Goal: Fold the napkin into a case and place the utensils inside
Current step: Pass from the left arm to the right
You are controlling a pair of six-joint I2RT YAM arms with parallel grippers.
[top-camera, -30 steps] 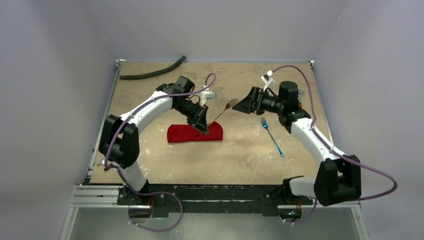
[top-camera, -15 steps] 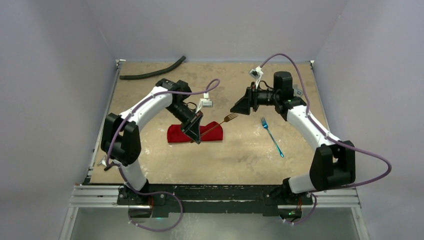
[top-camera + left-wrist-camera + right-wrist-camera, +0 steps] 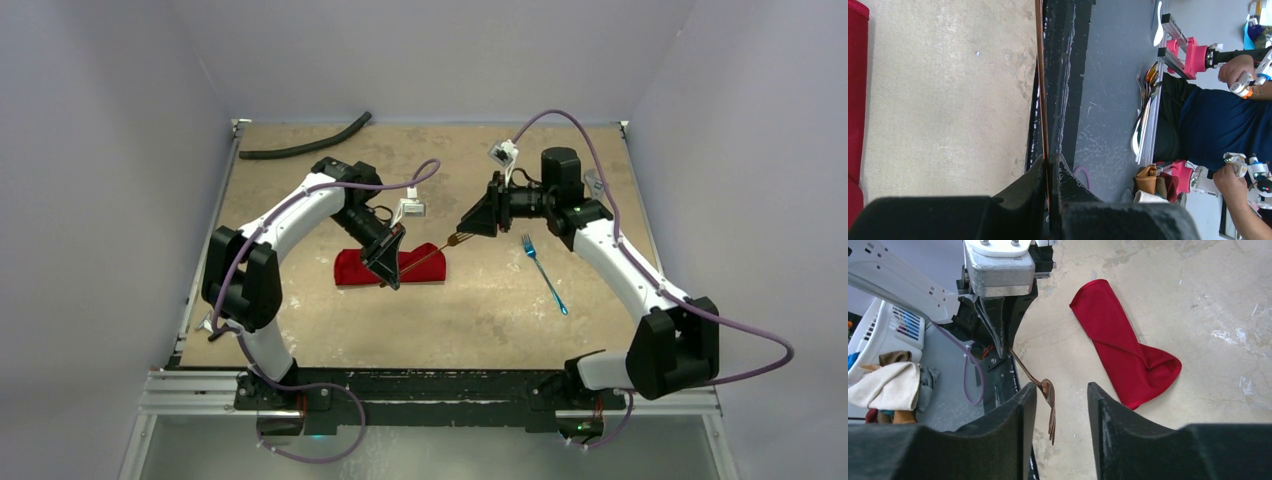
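We see the red napkin [image 3: 356, 268] lying flat on the worktop [image 3: 480, 310] left of centre, folded into a long narrow pouch; in the right wrist view [image 3: 1120, 347] one end is slim and the other is broader and rounded, with a diagonal fold across it; nothing lies inside it that we can make out.

The left gripper [image 3: 388, 272] hangs over the napkin's middle, its jaws pressed together on the handle of a copper-toned fork [image 3: 432, 252]; in the left wrist view the thin handle [image 3: 1039, 75] runs straight out from between the closed fingertips of that gripper [image 3: 1050, 162]. The fork is off the worktop, reaching past the napkin's right end toward the other arm.

The right gripper [image 3: 465, 228] meets the fork's head; from its own camera the jaws stand apart [image 3: 1060, 390] with the tines [image 3: 1049, 392] between them, close to one finger; we cannot tell whether that finger touches the metal.

A blue fork [image 3: 545, 275] lies alone on the worktop to the right, tines toward the far side, well apart from the napkin; a black hose [image 3: 305, 145] rests along the far left edge.
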